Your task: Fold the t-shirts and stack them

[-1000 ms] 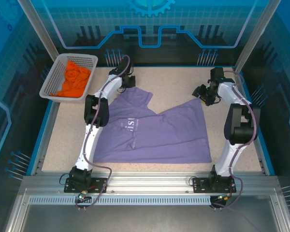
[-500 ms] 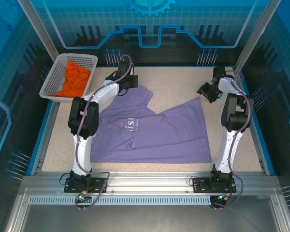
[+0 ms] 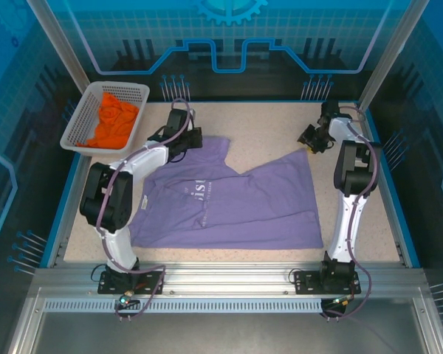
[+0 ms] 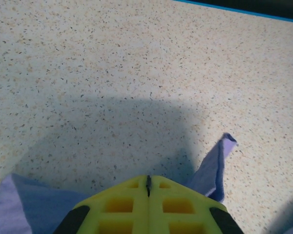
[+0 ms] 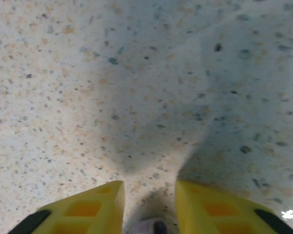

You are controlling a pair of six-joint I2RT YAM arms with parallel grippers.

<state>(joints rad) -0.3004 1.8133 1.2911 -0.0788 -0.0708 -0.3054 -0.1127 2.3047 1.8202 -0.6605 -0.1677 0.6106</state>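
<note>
lavender t-shirt (image 3: 236,203) sprawls on the table (image 3: 269,125), orange t-shirt (image 3: 112,122) sits in the basket (image 3: 75,127) at the far-left corner: you've 2 left to fold. left gripper (image 4: 148,178) clamps lavender cloth; right gripper (image 5: 149,187) is spread apart.

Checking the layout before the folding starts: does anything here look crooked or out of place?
The purple t-shirt lies askew, its far edge dipping into a deep notch instead of lying spread flat. The orange t-shirt sits crumpled in the basket, not yet folded.
</note>
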